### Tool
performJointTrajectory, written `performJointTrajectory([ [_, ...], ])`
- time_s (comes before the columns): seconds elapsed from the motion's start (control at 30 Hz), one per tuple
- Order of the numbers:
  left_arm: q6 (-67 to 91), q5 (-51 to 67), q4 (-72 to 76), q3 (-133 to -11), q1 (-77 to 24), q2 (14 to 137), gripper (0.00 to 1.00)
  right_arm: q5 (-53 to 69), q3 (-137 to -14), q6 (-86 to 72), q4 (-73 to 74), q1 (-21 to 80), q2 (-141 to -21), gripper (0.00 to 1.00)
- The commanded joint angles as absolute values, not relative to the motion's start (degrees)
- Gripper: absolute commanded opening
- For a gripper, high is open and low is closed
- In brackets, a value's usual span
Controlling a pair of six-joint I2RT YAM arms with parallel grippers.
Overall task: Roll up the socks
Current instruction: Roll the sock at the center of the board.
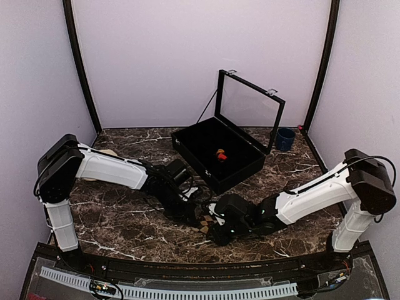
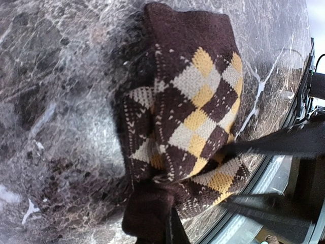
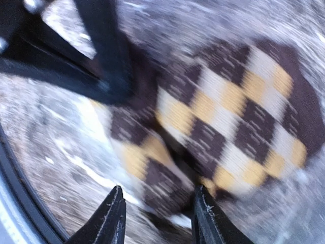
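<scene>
Bunched tan-diamond sock on the desk. Left hand is closed tight, pinching its dark end. Right hand stands part open over its edge, gripping nothing

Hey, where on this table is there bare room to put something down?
Bare marble lies between the left arm and the near edge, in the back left corner beside the black box, and between that box and the right arm. Centre front is crowded: the left gripper and right gripper meet over the tan sock.
</scene>
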State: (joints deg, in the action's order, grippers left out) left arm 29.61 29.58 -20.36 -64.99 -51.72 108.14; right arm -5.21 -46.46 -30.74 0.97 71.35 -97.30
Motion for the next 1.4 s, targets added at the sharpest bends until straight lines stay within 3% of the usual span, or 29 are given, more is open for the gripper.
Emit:
performJointTrajectory([
  [0.0, 30.72, 30.03, -23.15, -66.12, -51.75, 108.87, 0.0, -13.28, -43.51, -30.68, 9.62, 72.51, -94.65, 0.42],
  [0.3, 31.13, 31.22, -22.98, -67.52, -51.68, 110.14, 0.0, -20.03, -42.19, -28.91, 12.11, 75.9, -91.88, 0.42],
  [0.63, 29.74, 32.32, -25.09, -70.14, -51.68, 112.0, 0.0, -32.63, -50.59, -21.06, 21.26, 84.79, -93.81, 0.43],
  [0.97, 28.76, 32.92, -26.31, -71.64, -51.68, 113.0, 0.0, -38.25, -57.89, -10.29, 22.85, 85.51, -100.74, 0.63],
  [1.37, 28.13, 33.3, -26.98, -71.94, -51.68, 113.12, 0.0, -38.44, -61.43, -3.68, 20.67, 82.71, -105.12, 0.65],
])
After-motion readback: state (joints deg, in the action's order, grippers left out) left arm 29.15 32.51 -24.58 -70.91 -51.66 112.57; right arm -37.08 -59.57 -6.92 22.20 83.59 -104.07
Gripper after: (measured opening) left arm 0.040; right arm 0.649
